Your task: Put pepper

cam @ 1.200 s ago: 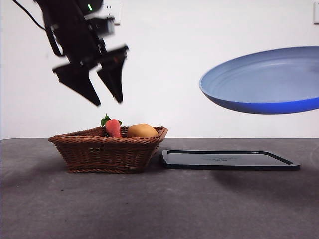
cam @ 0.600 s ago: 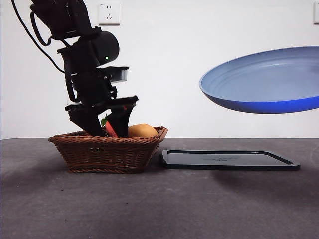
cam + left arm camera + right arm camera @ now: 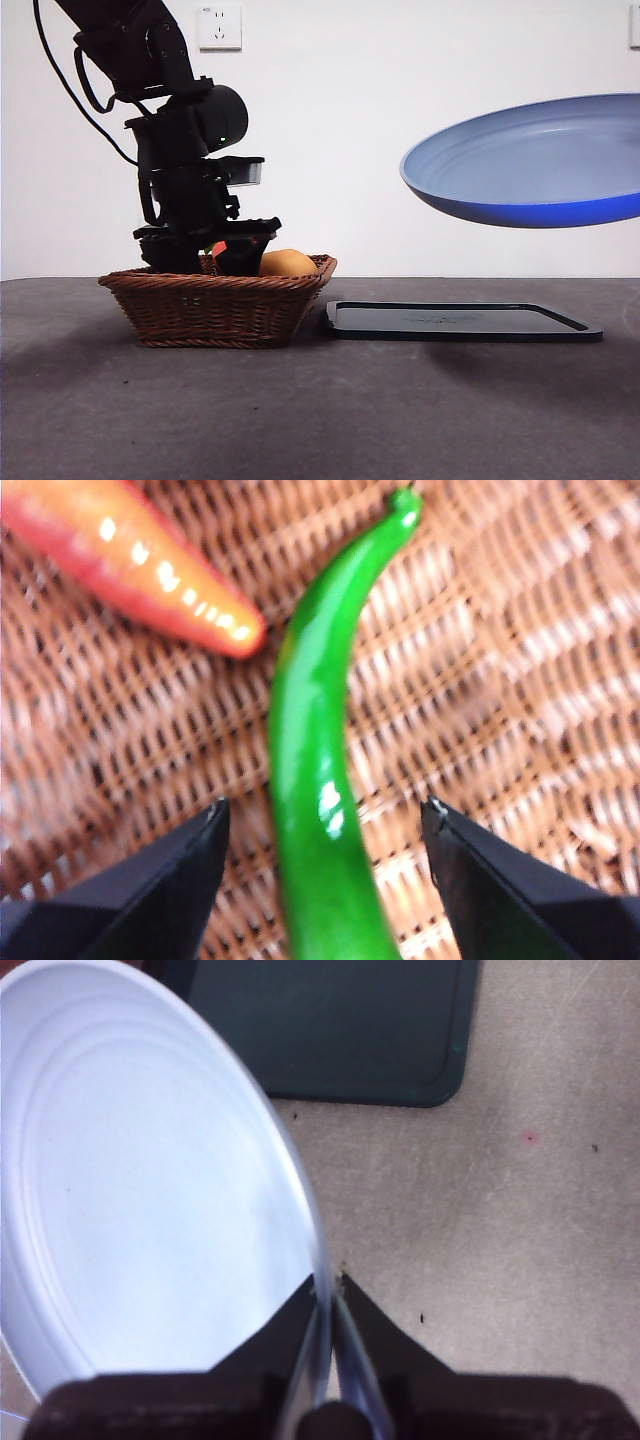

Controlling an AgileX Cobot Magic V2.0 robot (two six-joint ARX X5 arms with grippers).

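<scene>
The pepper [image 3: 315,770], long, glossy and green, lies on the woven floor of the basket [image 3: 215,305]. My left gripper [image 3: 325,805] is open, with one black jaw on each side of the pepper and not touching it. In the front view the left gripper [image 3: 210,262] is sunk behind the basket's rim, and the basket wall hides the pepper. My right gripper [image 3: 328,1285] is shut on the rim of a blue plate [image 3: 530,165], held tilted in the air at the right.
A red-orange carrot-like vegetable [image 3: 130,560] lies close beside the pepper's upper part. A rounded yellow-orange item [image 3: 287,263] sits at the basket's right end. A flat black tray [image 3: 460,322] lies on the table right of the basket, beneath the plate.
The left arm has come down from above the basket until its jaws are inside it. The plate and the right gripper have not moved.
</scene>
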